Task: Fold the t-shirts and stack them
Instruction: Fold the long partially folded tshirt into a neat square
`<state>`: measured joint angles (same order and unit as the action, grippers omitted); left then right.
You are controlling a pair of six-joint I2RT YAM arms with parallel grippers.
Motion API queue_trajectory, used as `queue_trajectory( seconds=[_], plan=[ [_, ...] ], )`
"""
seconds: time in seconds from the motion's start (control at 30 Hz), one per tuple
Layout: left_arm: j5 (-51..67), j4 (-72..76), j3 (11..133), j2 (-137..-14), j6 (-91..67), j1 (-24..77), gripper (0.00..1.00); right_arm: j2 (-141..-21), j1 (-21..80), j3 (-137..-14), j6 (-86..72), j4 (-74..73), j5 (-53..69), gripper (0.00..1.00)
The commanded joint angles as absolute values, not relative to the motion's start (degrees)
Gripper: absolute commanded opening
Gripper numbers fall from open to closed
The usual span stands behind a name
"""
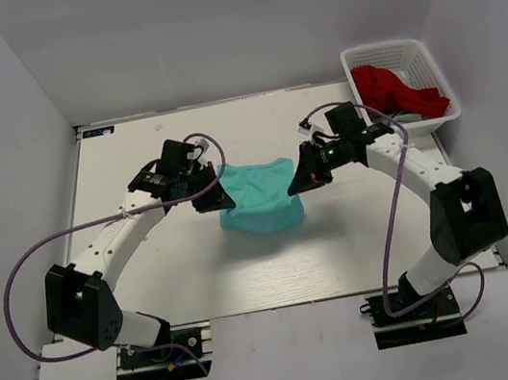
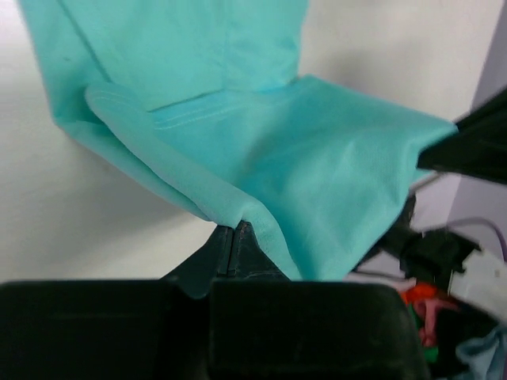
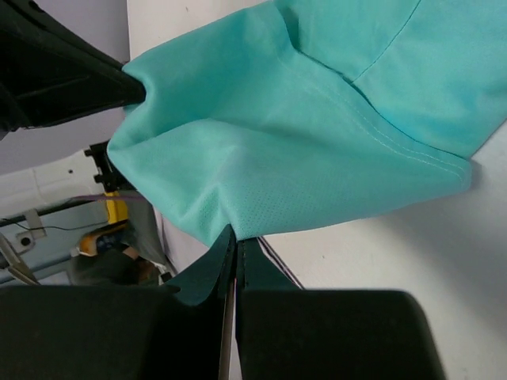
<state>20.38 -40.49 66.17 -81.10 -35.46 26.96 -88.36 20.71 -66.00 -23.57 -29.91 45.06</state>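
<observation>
A turquoise-green t-shirt (image 1: 257,194) hangs folded between my two grippers over the middle of the table, its lower part resting on the table. My left gripper (image 1: 217,196) is shut on the shirt's left edge; in the left wrist view the cloth (image 2: 301,166) runs out of the closed fingertips (image 2: 233,231). My right gripper (image 1: 297,181) is shut on the shirt's right edge; in the right wrist view the cloth (image 3: 301,134) fans out from the closed tips (image 3: 237,236). Each wrist view shows the other gripper's tip pinching the far corner.
A white plastic basket (image 1: 427,59) at the back right of the table holds red cloth (image 1: 395,88) and a bit of grey. White walls enclose the table (image 1: 150,266) on the left, back and right.
</observation>
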Motion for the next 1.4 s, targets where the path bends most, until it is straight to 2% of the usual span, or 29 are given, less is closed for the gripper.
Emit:
queue_trajectory(
  seconds=[0.0,0.33,0.5,0.6,0.63,0.67,0.7,0.73,0.77,0.87,1.07,1.37],
  plan=[
    [13.4,-39.7,70.2,-83.3,-38.1,24.6,0.0,-92.2,19.2,-69.3,-25.8,-26.5,49.4,0.0],
    [18.2,-30.8,80.4,-102.0,-38.8,17.8,0.0,-107.6,14.0,-76.9,-30.5,-17.1,53.6,0.0],
    [21.2,-27.4,92.4,-112.0,-36.6,16.6,0.01,-118.6,11.6,-88.8,-30.7,-17.1,55.5,0.0],
    [22.0,-27.5,102.3,-121.8,-36.6,15.0,0.08,-124.2,10.5,-97.9,-31.5,-11.6,51.7,0.0],
    [22.0,-28.4,109.9,-124.8,-36.6,14.5,0.17,-129.5,10.1,-100.3,-32.2,-11.8,50.8,0.0],
    [22.0,-29.7,114.0,-127.6,-36.6,13.9,0.34,-131.5,9.5,-103.3,-31.0,-12.6,48.9,0.17],
    [22.8,-31.4,117.4,-130.1,-36.6,13.2,0.71,-133.2,9.1,-111.8,-30.7,-15.4,47.6,0.29],
    [22.8,-32.0,122.4,-133.6,-36.6,13.2,1.0,-135.5,8.8,-114.0,-30.5,-16.4,45.5,0.46],
    [23.4,-32.0,123.7,-134.6,-36.6,12.7,1.0,-136.3,9.1,-115.6,-28.4,-17.2,43.6,0.9],
    [23.9,-27.9,120.4,-132.2,-35.9,12.7,1.0,-132.1,9.7,-115.7,-23.7,-18.0,37.2,0.9],
    [25.9,-19.3,106.8,-125.2,-33.1,15.0,1.0,-117.4,13.1,-97.3,-20.7,-12.7,26.3,0.9],
    [28.7,-14.8,99.7,-124.0,-33.7,17.4,1.0,-118.8,19.1,-89.8,-25.8,-5.9,34.7,0.9]
  ],
)
